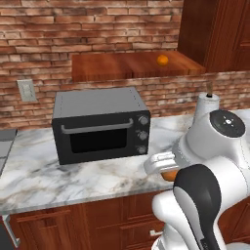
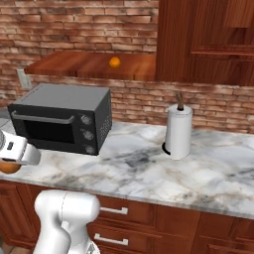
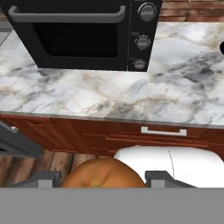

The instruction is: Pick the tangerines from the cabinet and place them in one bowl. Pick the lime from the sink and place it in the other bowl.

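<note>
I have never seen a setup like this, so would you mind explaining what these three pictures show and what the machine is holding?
This is a rendered kitchen with a white robot arm on a driving base. Two pictures come from cameras on the base, behind the arm to its left and right. The third looks along the gripper from the hand. On the marble counter stand a black toaster oven and a paper towel roll. One tangerine lies on the open shelf of the wooden cabinet. The orange fruit between the gripper's finger tips appears to be the other tangerine, so the gripper seems to be shut on it.
</note>
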{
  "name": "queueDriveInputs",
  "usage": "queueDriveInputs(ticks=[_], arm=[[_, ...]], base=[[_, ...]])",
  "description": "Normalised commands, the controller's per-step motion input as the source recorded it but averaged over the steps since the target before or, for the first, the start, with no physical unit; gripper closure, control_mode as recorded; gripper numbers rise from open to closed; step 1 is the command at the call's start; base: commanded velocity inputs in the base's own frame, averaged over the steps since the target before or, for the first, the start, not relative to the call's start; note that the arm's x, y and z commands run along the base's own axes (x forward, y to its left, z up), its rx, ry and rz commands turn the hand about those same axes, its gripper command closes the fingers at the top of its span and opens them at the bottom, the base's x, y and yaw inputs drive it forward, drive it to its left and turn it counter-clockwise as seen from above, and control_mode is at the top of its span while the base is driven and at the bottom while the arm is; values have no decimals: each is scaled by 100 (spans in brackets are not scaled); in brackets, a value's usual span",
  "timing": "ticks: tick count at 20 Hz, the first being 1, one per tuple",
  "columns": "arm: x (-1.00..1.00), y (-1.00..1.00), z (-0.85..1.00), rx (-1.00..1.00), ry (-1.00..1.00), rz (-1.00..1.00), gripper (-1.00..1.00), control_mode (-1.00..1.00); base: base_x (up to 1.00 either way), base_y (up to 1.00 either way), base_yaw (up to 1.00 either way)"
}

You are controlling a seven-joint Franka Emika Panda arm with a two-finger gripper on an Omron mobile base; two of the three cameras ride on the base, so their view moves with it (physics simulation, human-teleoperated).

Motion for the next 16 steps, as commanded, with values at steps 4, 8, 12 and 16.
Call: queueDriveInputs(ticks=[4,8,12,16], arm=[[0,0,0,0,0,0,100,100],[0,0,0,0,0,0,100,100],[0,0,0,0,0,0,100,100],[0,0,0,0,0,0,100,100]], base=[[-63,0,0],[-59,0,0],[-40,0,0],[-30,0,0]])
